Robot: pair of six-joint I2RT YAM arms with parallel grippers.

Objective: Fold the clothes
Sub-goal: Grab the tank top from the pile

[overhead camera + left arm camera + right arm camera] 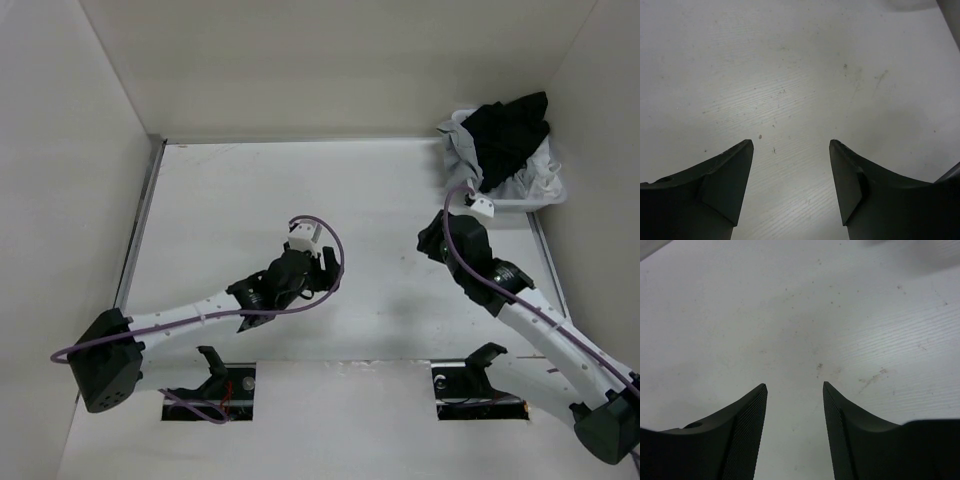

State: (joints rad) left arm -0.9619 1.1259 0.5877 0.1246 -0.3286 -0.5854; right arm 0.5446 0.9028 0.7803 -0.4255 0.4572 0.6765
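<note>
The clothes, a black T-shirt (510, 135), lie crumpled on top of a pile in a white basket (520, 204) at the table's far right corner. My right gripper (432, 240) (795, 385) hovers over bare tabletop just in front and left of that basket, open, with nothing between its ribbed fingers (747, 430). My left gripper (327, 262) (791, 142) is over the middle of the table, open wide and empty, its fingers (727, 180) above bare white wood. The shirt shows in neither wrist view.
Grey and white garments (462, 150) lie under and beside the black shirt in the basket. White walls enclose the table on the left, back and right. Two cut-outs (210, 392) sit in the near edge by the arm bases.
</note>
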